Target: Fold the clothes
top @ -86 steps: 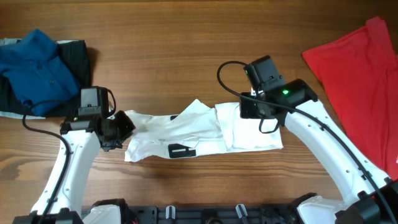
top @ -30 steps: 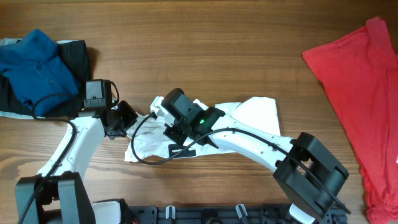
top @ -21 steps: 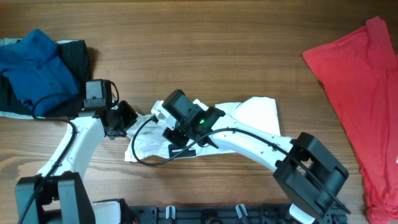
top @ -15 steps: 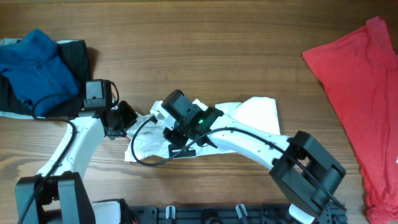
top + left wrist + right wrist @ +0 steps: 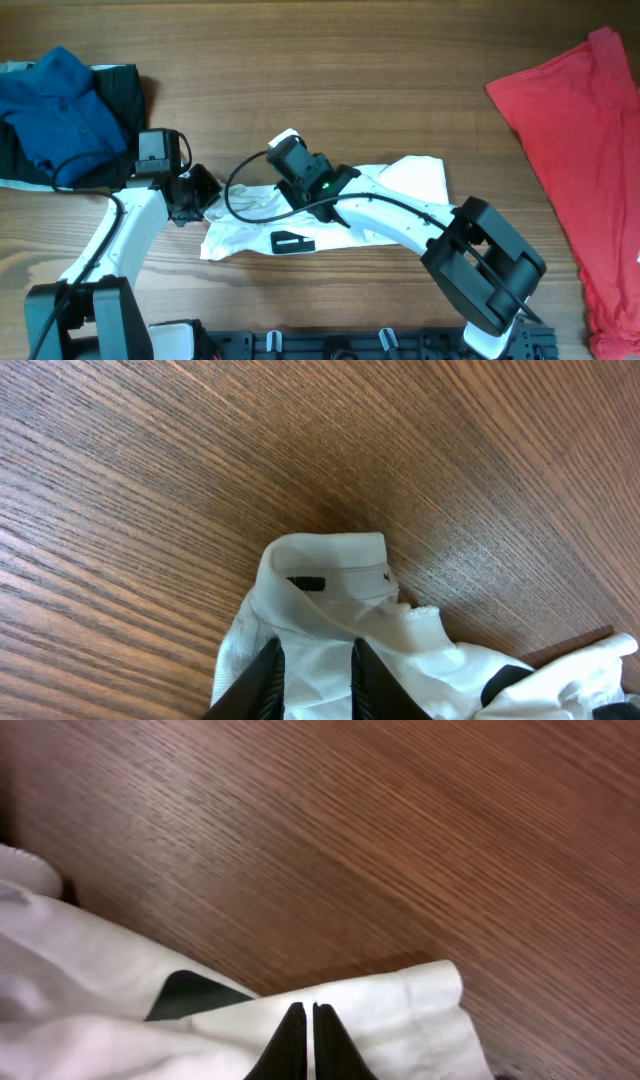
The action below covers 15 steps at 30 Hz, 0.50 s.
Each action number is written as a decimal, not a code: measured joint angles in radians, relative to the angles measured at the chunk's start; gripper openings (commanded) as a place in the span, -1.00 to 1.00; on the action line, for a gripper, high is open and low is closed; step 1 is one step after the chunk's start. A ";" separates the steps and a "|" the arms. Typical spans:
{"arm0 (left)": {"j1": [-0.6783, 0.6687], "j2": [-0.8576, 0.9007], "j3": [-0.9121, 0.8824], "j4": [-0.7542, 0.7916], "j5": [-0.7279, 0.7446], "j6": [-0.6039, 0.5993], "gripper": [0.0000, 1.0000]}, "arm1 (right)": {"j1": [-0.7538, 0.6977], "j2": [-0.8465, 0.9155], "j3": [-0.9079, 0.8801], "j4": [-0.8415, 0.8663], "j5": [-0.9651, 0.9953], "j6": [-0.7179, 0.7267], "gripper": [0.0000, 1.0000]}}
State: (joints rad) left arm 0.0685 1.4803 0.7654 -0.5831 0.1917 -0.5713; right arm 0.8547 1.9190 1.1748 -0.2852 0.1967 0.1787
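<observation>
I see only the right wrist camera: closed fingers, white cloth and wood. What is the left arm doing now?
Observer: The left gripper pinches one end of the white T-shirt.
Operator: Is the cloth in my view the same garment?
Observer: Yes. From overhead, the right gripper holds an edge of that same shirt, close to the left gripper.
Operator: Are any other clothes waiting?
Observer: A red shirt lies spread out at the far right of the overhead view, apart from both arms.
</observation>
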 measured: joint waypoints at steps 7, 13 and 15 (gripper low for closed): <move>0.000 0.000 0.000 -0.002 0.000 0.000 -0.50 | 0.002 -0.007 0.000 -0.049 -0.149 -0.080 -0.55; 0.000 0.000 -0.030 -0.031 -0.049 -0.003 -0.60 | 0.001 -0.235 0.000 -0.145 -0.070 -0.056 -0.38; 0.000 0.000 -0.064 -0.042 -0.054 -0.003 -0.59 | -0.002 -0.326 0.002 -0.188 -0.027 -0.043 -0.37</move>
State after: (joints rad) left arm 0.0685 1.4803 0.7010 -0.6250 0.1375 -0.5747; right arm 0.8524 1.5932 1.1763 -0.4732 0.1696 0.1360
